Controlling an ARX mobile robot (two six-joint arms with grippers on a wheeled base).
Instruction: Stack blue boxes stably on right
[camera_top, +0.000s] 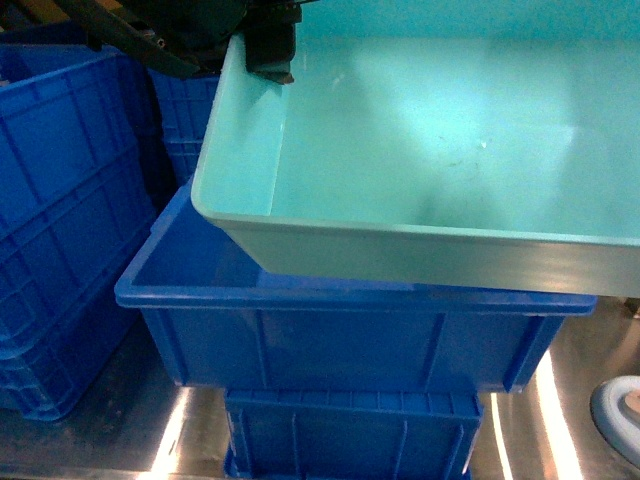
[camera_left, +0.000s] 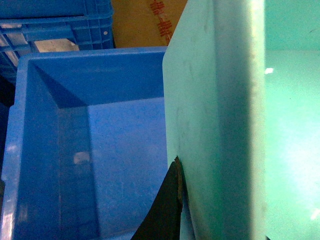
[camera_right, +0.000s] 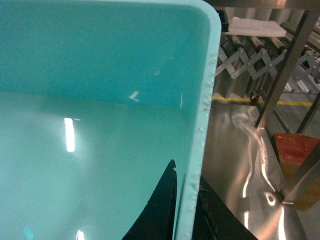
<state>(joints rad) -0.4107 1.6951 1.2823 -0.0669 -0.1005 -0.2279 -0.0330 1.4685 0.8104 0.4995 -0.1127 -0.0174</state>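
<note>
One of the blue boxes (camera_top: 450, 150), a light turquoise tub, hangs tilted over a dark-blue crate (camera_top: 350, 330), and its near wall looks to touch the crate's rim. My left gripper (camera_top: 270, 60) is shut on the tub's left wall. In the left wrist view one black finger (camera_left: 165, 210) presses the wall's outer face (camera_left: 215, 125), above the crate's hollow (camera_left: 100, 150). My right gripper (camera_right: 192, 190) is shut on the tub's right rim (camera_right: 205, 115), one finger inside and one outside. It is out of the head view.
Ribbed dark-blue crates (camera_top: 60, 200) stand stacked at the left, and another (camera_top: 350, 430) sits under the open crate. A steel table (camera_top: 570, 380) spreads to the right. A roller conveyor (camera_right: 260, 50), a steel frame leg (camera_right: 285, 65) and a red box (camera_right: 295, 150) lie beyond.
</note>
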